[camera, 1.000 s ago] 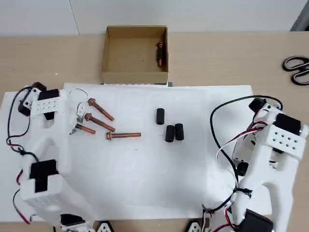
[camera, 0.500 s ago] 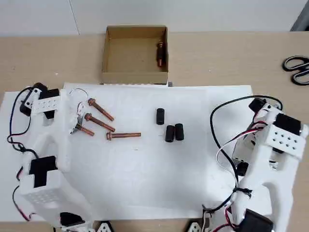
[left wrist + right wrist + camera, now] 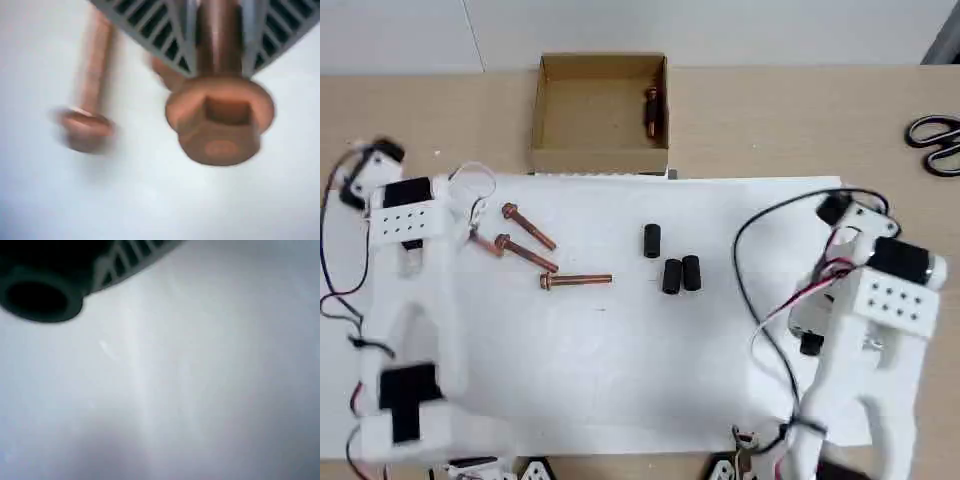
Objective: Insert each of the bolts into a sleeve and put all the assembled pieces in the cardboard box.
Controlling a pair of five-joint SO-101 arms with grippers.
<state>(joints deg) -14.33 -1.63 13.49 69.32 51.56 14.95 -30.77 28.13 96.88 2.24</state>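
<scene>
My left gripper (image 3: pixel 220 30) is shut on a copper bolt (image 3: pixel 219 120), whose hex head faces the wrist camera. In the high view that bolt (image 3: pixel 485 243) hangs at the left arm's tip, just left of two loose bolts (image 3: pixel 528 226) (image 3: pixel 525 252). A third loose bolt (image 3: pixel 576 281) lies nearer the middle. Three black sleeves (image 3: pixel 652 240) (image 3: pixel 671 276) (image 3: pixel 691 272) lie mid-mat. My right gripper (image 3: pixel 75 275) is shut on a black sleeve (image 3: pixel 40 297) above bare mat. The cardboard box (image 3: pixel 548 110) at the back holds one assembled piece (image 3: pixel 652 110).
A white mat (image 3: pixel 620 380) covers the table between the arms. Scissors (image 3: pixel 935 140) lie at the far right edge of the wooden table. The right arm's cables (image 3: pixel 765 290) loop over the mat's right side.
The left arm has lifted one bolt off the mat and drawn back toward the far left. The right arm has swung slightly toward the middle.
</scene>
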